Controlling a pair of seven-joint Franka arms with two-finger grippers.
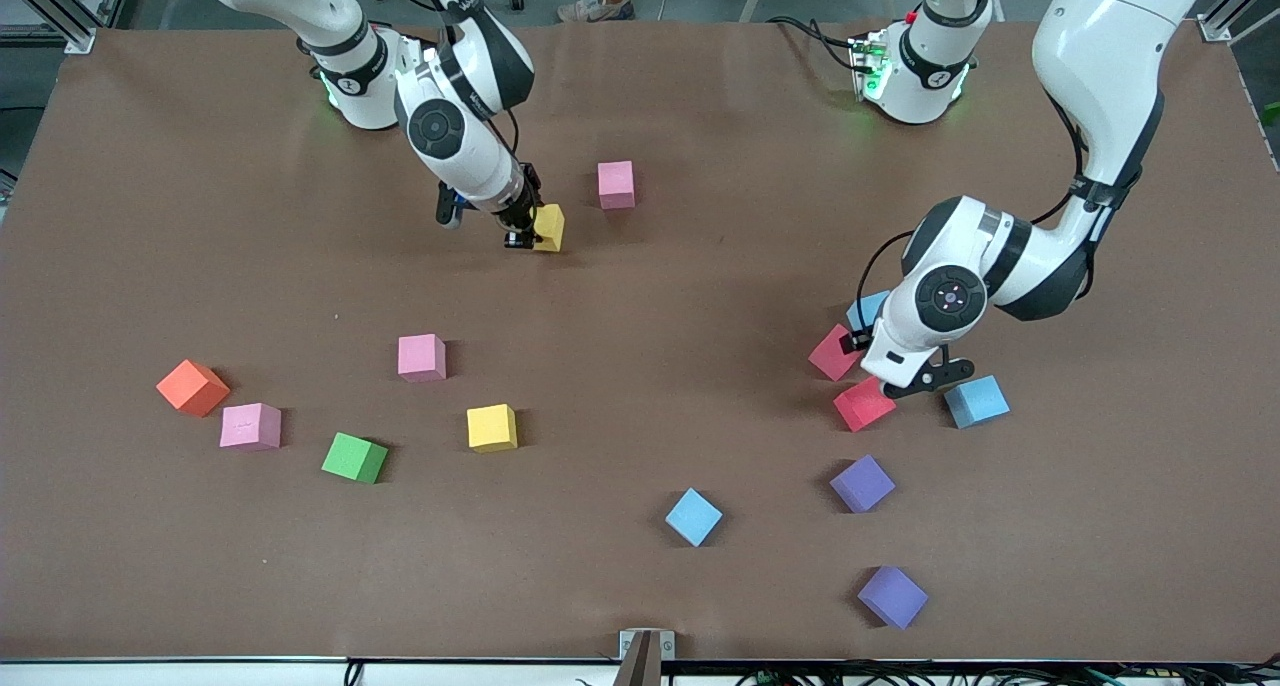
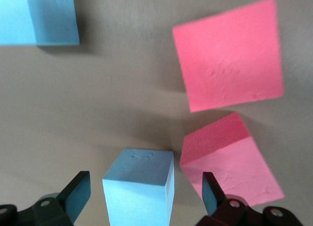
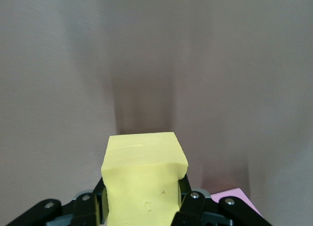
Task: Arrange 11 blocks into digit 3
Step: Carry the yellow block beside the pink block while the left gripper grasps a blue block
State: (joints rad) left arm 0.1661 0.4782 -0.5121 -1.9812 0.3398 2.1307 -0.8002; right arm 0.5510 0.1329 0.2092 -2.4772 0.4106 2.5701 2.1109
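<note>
My right gripper point(image 1: 525, 228) point(image 3: 142, 206) is shut on a yellow block point(image 1: 549, 227) point(image 3: 144, 182), held low over the table beside a lone pink block point(image 1: 616, 184) point(image 3: 234, 195). My left gripper point(image 1: 900, 361) point(image 2: 145, 192) hangs open over a cluster toward the left arm's end. A light blue block point(image 1: 868, 309) point(image 2: 139, 187) shows between its fingers, untouched. Two red blocks point(image 1: 835, 352) point(image 1: 865, 403) point(image 2: 230, 160) point(image 2: 228, 55) and another light blue block point(image 1: 977, 401) point(image 2: 39, 15) lie close by.
Loose blocks lie nearer the front camera: two pink point(image 1: 421, 357) point(image 1: 250, 426), yellow point(image 1: 492, 427), green point(image 1: 354, 457), light blue point(image 1: 693, 516), two purple point(image 1: 862, 483) point(image 1: 892, 596). An orange cube point(image 1: 192, 387) sits toward the right arm's end.
</note>
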